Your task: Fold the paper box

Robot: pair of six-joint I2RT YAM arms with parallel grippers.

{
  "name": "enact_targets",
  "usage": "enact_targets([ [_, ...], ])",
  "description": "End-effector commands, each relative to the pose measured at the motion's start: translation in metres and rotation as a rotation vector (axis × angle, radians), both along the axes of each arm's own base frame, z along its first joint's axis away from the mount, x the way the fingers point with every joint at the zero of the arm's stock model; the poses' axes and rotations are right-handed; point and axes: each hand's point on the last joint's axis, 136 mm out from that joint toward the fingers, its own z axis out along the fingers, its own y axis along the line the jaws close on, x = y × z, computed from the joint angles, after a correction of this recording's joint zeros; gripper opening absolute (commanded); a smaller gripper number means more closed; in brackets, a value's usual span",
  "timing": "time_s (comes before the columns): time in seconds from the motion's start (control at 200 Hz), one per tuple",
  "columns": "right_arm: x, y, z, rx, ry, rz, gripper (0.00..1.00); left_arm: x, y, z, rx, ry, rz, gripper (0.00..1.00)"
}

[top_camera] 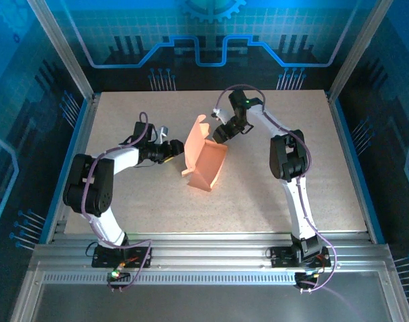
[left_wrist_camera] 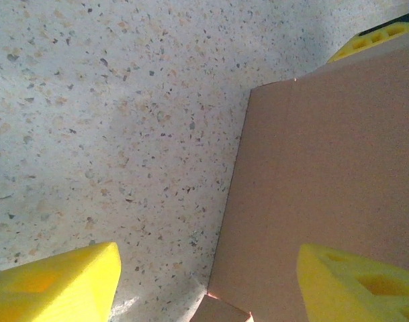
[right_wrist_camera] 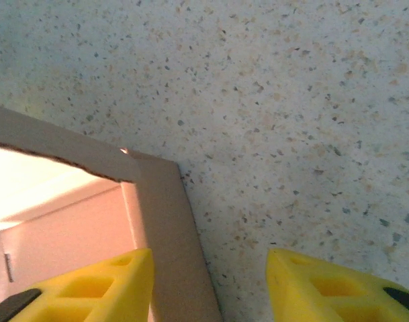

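1. Top external view: nearest the lens, the left arm base (top_camera: 117, 253) and right arm base (top_camera: 299, 255) sit on a metal rail (top_camera: 211, 249) on the near side of the paper box (top_camera: 205, 161). The salmon-pink box stands about mid-counter (top_camera: 251, 201), half-formed and open upward, with a rounded flap (top_camera: 199, 127) rising at its far left corner. The left fingers (top_camera: 169, 153) reach in from the box's left, just beside its left wall. The right fingers (top_camera: 221, 133) are at the box's far rim, toward its right. From up here I cannot tell how wide either pair stands.

2. Left wrist view: the yellow left fingers (left_wrist_camera: 53, 285) are closest and spread wide, not closed on the box. One lies left of the box over bare speckled counter (left_wrist_camera: 110, 121), and the other is in front of the box's (left_wrist_camera: 325, 188) tan panel. The panel's straight edge runs down between the two. I cannot tell whether the second finger touches the panel. A yellow piece (left_wrist_camera: 375, 39) shows beyond the box's top edge, and I cannot tell what it is.

3. Right wrist view: the right fingers (right_wrist_camera: 90, 288) stand apart and straddle the box's (right_wrist_camera: 167, 221) wall without clamping it. One is on the inner side, over the pink interior. The other is outside the box over the counter (right_wrist_camera: 291, 100), with a clear gap to the wall.
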Motion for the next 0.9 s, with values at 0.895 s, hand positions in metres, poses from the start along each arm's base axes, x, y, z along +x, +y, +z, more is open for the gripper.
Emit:
enact_targets([
  [0.895, -0.011, -0.023, 0.008, -0.349, -0.253, -0.120, 0.14, -0.005, -0.006, -0.009, -0.033, 0.031, -0.017, 0.71],
])
